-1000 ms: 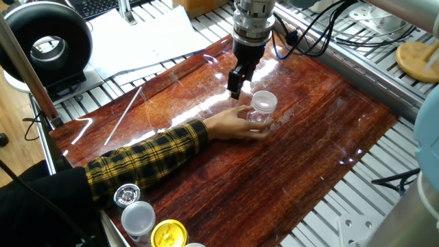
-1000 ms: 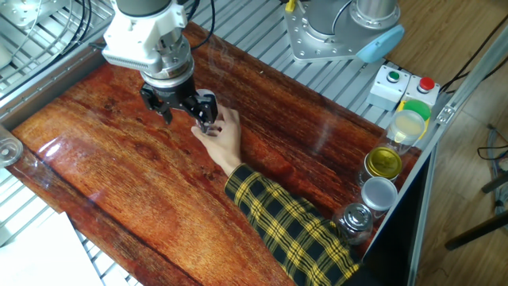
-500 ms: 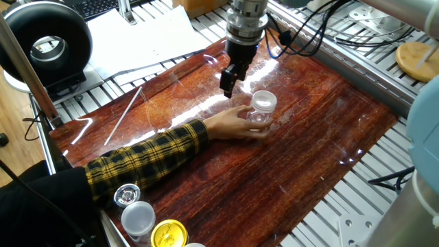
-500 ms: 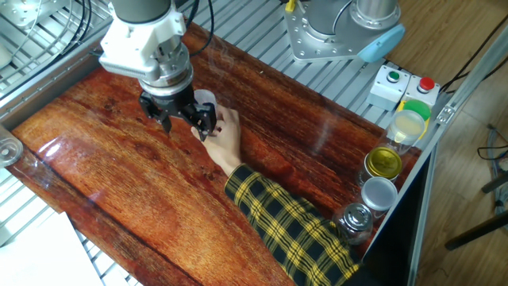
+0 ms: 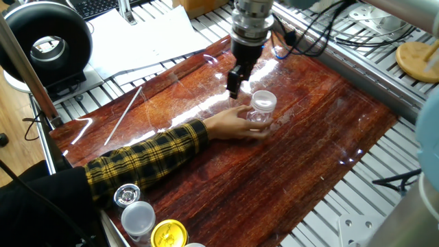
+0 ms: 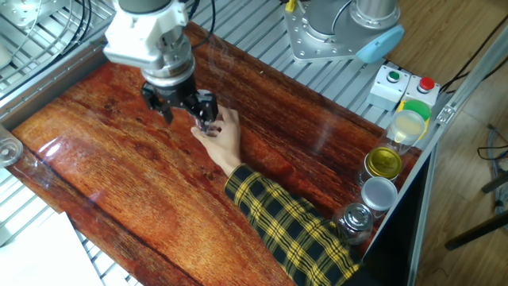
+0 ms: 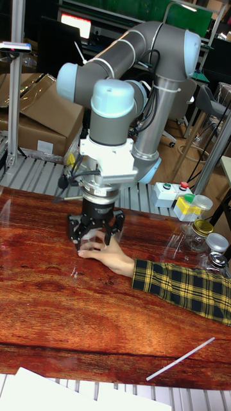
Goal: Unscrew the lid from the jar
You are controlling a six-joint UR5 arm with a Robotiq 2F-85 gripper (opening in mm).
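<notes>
- Translucent white lid (image 5: pixel 263 101) on top of clear jar (image 5: pixel 259 118), standing mid-table, toward the far edge.
- Steadied at the base by a hand (image 5: pixel 233 124) in a yellow plaid sleeve (image 5: pixel 140 159) (probably to stop the jar turning with the lid).
- Gripper (image 7: pixel 95 238) hanging just beside and above the lid, jaws spread wide, gripping nothing; not yet lined up to close on the lid.
- Glossy red-brown wooden table (image 5: pixel 322 130) on a slatted aluminium frame.
- Spare jars (image 6: pixel 377 179) clustered at one corner; button box (image 6: pixel 403 85) beyond the edge.
</notes>
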